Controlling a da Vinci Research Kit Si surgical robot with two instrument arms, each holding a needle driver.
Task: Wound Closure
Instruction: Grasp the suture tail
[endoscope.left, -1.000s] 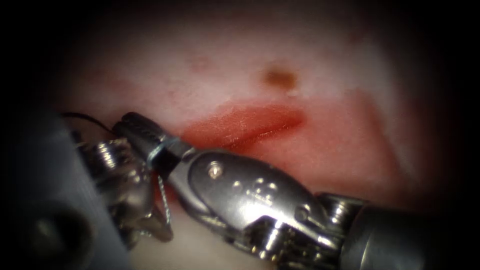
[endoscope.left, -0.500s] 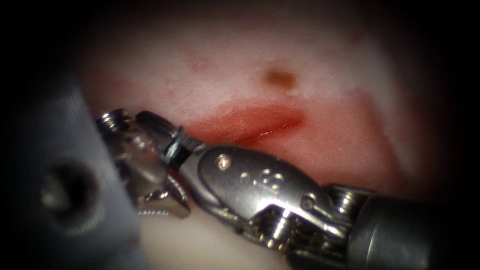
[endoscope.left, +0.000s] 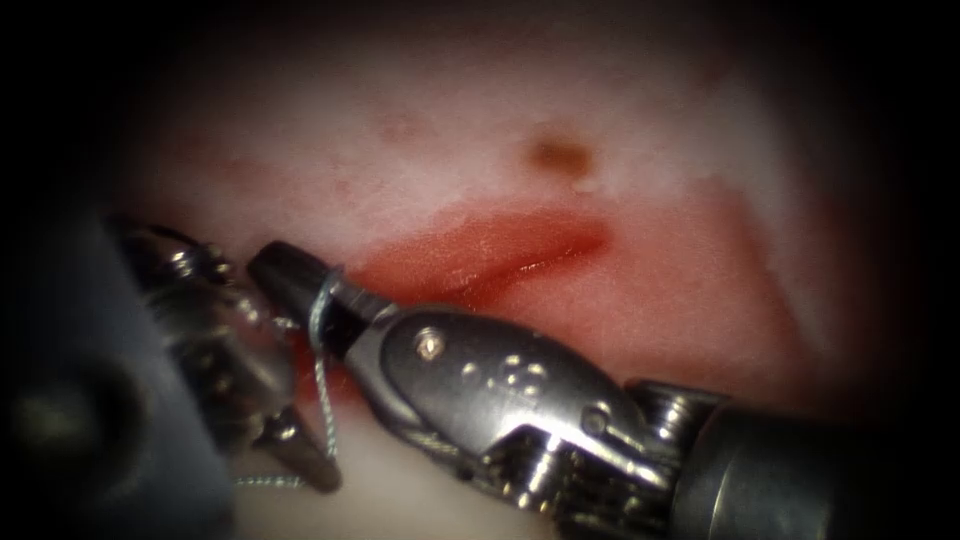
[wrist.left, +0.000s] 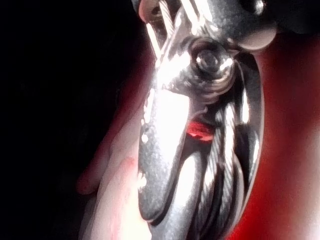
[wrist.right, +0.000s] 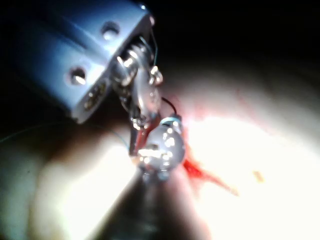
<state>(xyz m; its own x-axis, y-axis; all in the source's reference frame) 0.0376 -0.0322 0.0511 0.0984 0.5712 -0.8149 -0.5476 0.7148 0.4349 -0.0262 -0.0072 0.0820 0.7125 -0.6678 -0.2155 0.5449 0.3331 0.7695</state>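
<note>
In the endoscope view the right tool (endoscope.left: 290, 278) reaches in from the lower right edge of the tissue (endoscope.left: 420, 170), its bright steel body lying across the near end of the cut (endoscope.left: 500, 255). Its dark jaws are pressed together, and blue-grey braided thread (endoscope.left: 322, 370) is wound around them in a loop. From the loop the thread drops down to the left tool (endoscope.left: 300, 460), which sits close beside the right tool at the left end of the cut. The left tool's jaw tips appear pinched on the thread low down, where a short twisted strand runs off sideways. The cut is a glossy red slit with red fluid (endoscope.left: 480, 245) pooled along it. A small brown spot (endoscope.left: 560, 155) marks the pale, smooth tissue above the cut. I can barely make out the needle.

In the left wrist view the right tool's polished body (wrist.left: 200, 125) blocks the view, with red tissue behind.

In the right wrist view the right tool's rounded shiny body (wrist.right: 162, 147) meets the left tool (wrist.right: 140, 100) under its blue housing (wrist.right: 85, 60). The thin dark needle curves between them, and red fluid streaks the bright tissue just beside them.
</note>
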